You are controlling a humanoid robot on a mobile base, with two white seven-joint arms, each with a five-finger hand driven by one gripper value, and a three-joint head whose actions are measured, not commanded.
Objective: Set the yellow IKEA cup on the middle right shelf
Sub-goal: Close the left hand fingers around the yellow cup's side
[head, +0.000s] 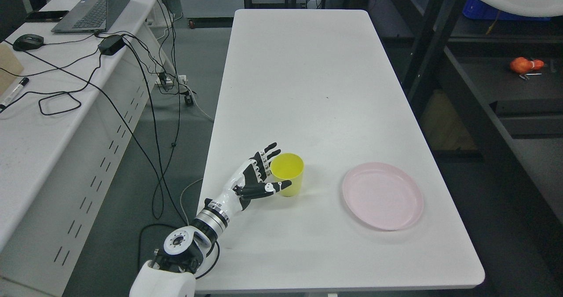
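Note:
A yellow cup (288, 174) stands upright on the white table (303, 90), near its front left. My left hand (275, 167) reaches in from the lower left and sits right against the cup's left side. Its fingers (265, 154) are spread behind the rim and the thumb (275, 186) stretches across the cup's front. The hand is open and has not closed around the cup. A dark shelf unit (466, 94) stands to the right of the table. My right arm does not show.
A pink plate (382, 196) lies on the table right of the cup. An orange object (525, 64) lies on a shelf at the right. A second white desk (39, 103) at the left carries a laptop (94, 11), a mouse and trailing cables.

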